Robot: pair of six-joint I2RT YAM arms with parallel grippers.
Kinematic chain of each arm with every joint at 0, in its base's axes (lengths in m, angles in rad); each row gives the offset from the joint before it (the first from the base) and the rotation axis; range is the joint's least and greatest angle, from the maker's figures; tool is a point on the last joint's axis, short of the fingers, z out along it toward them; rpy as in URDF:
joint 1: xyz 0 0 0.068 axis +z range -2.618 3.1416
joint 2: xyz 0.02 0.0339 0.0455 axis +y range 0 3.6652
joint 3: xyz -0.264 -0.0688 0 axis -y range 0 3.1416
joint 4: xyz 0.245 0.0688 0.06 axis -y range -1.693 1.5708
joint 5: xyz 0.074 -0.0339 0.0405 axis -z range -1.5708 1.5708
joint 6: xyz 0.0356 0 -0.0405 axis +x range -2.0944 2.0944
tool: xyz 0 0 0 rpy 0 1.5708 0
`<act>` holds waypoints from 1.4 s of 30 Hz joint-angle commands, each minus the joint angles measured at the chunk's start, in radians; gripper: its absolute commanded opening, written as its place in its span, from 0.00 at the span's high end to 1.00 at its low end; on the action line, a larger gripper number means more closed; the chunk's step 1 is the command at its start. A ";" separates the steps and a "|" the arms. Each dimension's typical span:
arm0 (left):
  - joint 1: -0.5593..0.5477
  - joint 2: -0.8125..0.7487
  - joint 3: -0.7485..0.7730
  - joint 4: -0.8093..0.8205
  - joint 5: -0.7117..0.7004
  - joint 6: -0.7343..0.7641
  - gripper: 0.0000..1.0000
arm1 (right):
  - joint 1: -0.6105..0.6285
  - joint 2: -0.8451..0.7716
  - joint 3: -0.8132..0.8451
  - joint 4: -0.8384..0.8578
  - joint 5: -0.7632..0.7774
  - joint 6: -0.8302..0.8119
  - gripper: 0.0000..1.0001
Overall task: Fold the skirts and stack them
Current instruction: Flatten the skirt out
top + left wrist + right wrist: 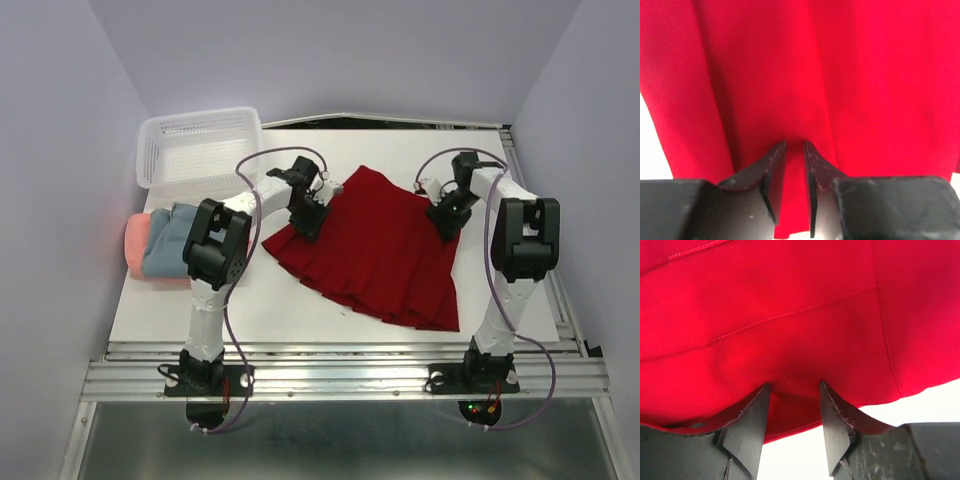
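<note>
At the left edge of the counter (270, 310), the pink skirt (138, 240) and blue-grey skirt (172, 238) are lying touching, near the basket (150, 165) in the far left corner. The red skirt (380, 250) is lying spread mid-counter, with the left fingers (769, 175) parted over its left part and the right fingers (747, 425) open over its right part.

Matt pleated red cloth skirt (385, 255); white plastic mesh basket (200, 150)

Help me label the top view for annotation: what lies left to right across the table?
pink skirt → blue-grey skirt → left gripper → red skirt → right gripper
</note>
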 commanded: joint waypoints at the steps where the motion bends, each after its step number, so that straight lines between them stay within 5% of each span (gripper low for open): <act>1: 0.033 0.112 0.171 -0.053 -0.031 0.019 0.69 | -0.005 -0.051 -0.110 -0.074 0.011 -0.039 0.50; 4: 0.053 0.249 0.351 -0.078 -0.088 0.036 0.69 | 0.016 -0.085 -0.199 -0.118 -0.017 -0.043 0.51; 11: 0.068 0.620 1.038 -0.164 -0.209 0.088 0.65 | 0.208 -0.177 -0.322 -0.207 -0.124 0.007 0.48; 17: 0.068 0.378 0.729 0.127 -0.246 0.107 0.49 | 0.361 -0.212 -0.210 -0.322 -0.319 0.047 0.45; 26: 0.070 0.083 0.431 0.092 -0.115 0.056 0.49 | 0.425 -0.272 0.040 -0.131 -0.533 0.335 0.45; 35: 0.074 0.095 0.293 0.077 -0.016 -0.025 0.49 | 0.622 -0.175 -0.044 0.205 -0.523 0.581 0.51; 42: 0.080 0.161 0.337 0.065 -0.023 -0.045 0.50 | 0.725 -0.151 -0.150 0.259 -0.546 0.580 0.52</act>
